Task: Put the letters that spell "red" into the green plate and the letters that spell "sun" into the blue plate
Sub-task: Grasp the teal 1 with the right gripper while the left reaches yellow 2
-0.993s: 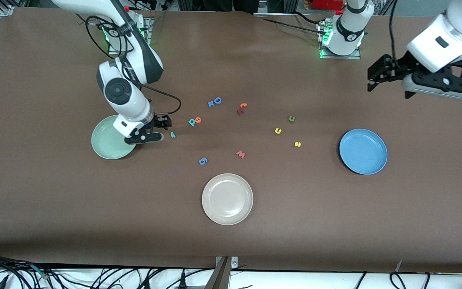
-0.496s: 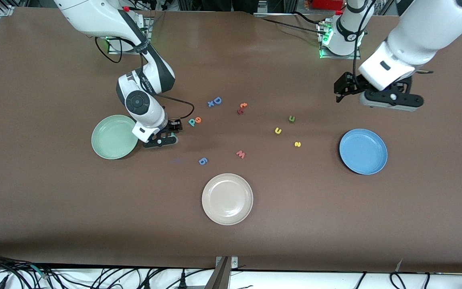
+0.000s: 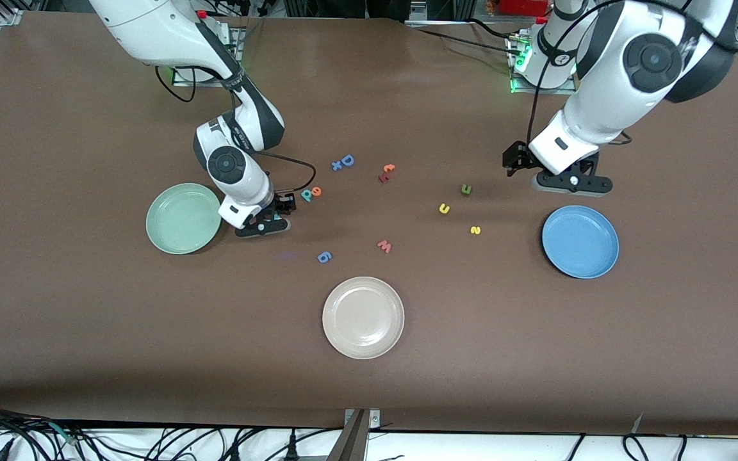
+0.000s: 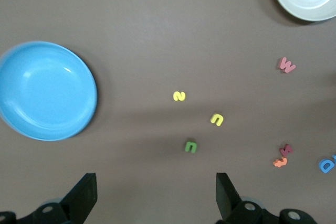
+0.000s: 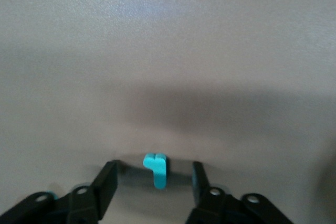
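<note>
My right gripper (image 3: 275, 216) is down at the table beside the green plate (image 3: 180, 219). It stands open around the thin teal "r" (image 5: 156, 169), with a gap on each side. The teal "d" (image 3: 307, 194) and orange "e" (image 3: 316, 191) lie close by, farther from the front camera. My left gripper (image 3: 515, 164) hangs wide open and empty (image 4: 155, 192) over the table near the green "n" (image 3: 466, 189). The yellow "u" (image 3: 444, 208) and yellow "s" (image 3: 475, 230) lie nearer the camera. The blue plate (image 3: 580, 241) is empty.
A beige-white plate (image 3: 363, 317) sits nearest the front camera. A red "w" (image 3: 384, 246) and a small blue letter (image 3: 323, 257) lie mid-table. The larger blue "D" (image 3: 346, 160) and two reddish letters (image 3: 386, 171) lie farther back.
My right gripper moved off the green plate's edge to the teal "r" and its fingers have narrowed around it. My left arm swung in and down toward the green "n".
</note>
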Motion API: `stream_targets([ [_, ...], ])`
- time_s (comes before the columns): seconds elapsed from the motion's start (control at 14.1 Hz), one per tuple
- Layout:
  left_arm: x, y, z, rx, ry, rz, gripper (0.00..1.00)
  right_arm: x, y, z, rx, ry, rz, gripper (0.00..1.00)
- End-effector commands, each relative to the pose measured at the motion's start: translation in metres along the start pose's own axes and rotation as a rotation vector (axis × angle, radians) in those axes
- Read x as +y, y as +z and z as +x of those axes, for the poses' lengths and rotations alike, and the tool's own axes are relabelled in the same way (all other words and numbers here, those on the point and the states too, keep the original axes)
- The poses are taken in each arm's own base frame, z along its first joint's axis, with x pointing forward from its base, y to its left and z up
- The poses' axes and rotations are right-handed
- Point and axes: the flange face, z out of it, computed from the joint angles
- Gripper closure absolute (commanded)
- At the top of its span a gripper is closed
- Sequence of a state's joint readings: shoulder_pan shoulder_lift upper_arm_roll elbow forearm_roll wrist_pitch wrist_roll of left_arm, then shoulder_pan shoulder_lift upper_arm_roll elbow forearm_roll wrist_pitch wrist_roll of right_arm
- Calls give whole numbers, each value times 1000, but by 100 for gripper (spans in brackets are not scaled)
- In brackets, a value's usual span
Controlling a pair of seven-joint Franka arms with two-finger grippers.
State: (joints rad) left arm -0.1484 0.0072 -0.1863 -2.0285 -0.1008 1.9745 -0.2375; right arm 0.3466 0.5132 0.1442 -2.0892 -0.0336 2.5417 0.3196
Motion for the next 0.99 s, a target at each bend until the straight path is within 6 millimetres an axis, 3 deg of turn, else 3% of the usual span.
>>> stream_targets([
  [0.0,4,55,4,-16,-17,-30,0,-6,7,5,27,10,18,39],
  [0.07,6,68,9,-20,-18,-34,0,-5,8,4,24,5,17,47],
  [0.21,7,99,20,-21,-19,-40,0,-5,9,3,21,9,16,48],
  [0.28,19,118,20,-30,-2,-40,0,-4,9,2,19,7,15,49],
  [0.5,24,145,24,-41,-16,-43,0,-4,7,2,20,8,14,54],
  [0.64,25,174,28,-65,-80,-48,0,-4,5,2,10,5,10,61],
  [0.92,29,187,29,-69,-285,-45,2,-3,5,1,-13,6,1,75],
])
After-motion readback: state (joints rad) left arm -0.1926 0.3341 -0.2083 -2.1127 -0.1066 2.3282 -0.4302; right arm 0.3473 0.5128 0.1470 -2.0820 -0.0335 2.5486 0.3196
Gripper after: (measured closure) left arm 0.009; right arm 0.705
